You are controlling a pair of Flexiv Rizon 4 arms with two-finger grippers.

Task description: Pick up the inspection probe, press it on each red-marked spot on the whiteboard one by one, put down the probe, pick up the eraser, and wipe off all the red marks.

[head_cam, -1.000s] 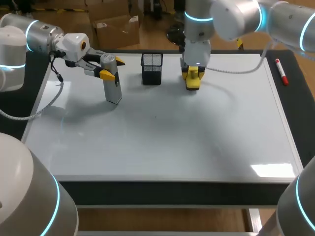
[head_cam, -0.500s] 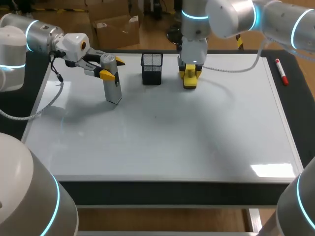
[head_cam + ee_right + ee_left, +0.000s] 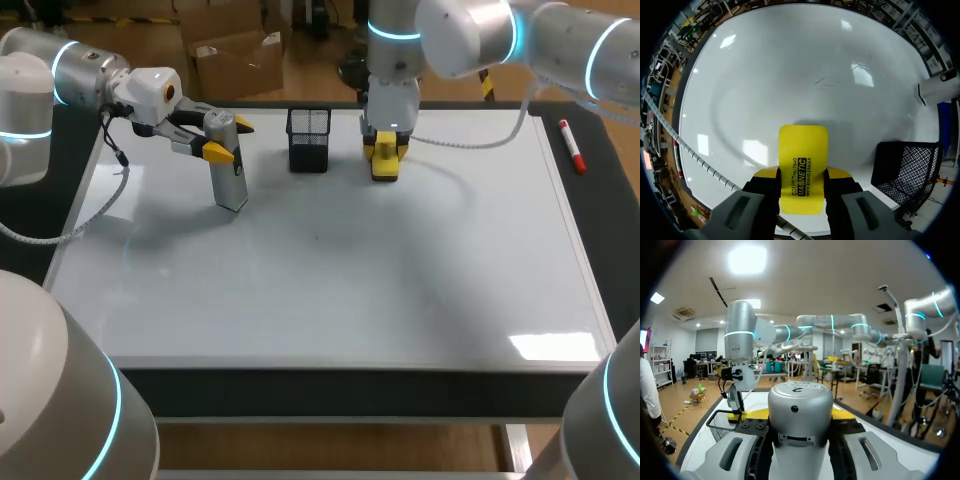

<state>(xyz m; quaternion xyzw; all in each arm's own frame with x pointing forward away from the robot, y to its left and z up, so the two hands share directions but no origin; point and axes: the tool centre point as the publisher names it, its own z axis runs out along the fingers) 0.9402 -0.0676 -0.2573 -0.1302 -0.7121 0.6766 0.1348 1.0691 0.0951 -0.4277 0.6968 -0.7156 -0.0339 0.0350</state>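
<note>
The silver inspection probe point(image 3: 229, 168) stands nearly upright over the whiteboard's point(image 3: 330, 280) far left part, its lower end at or just above the surface. My left gripper point(image 3: 222, 140) is shut on its upper end; in the left wrist view the probe's rounded top point(image 3: 800, 402) fills the gap between the fingers of that gripper point(image 3: 800, 440). My right gripper point(image 3: 386, 152) is shut on the yellow eraser point(image 3: 385, 164) at the board's far middle. In the right wrist view the eraser point(image 3: 803, 162) sticks out between the yellow tips of the gripper point(image 3: 802, 179), low over the whiteboard point(image 3: 790, 75). I see no red marks, only a faint dark smudge point(image 3: 822, 81).
A black mesh basket point(image 3: 308, 138) stands between the two grippers at the board's far edge, close beside the eraser point(image 3: 907, 172). A red marker point(image 3: 571, 145) lies off the board's far right corner. The board's frame point(image 3: 590, 290) runs along the right side.
My right gripper has shifted the eraser slightly left and toward the board's far edge. The left arm and probe have not moved.
</note>
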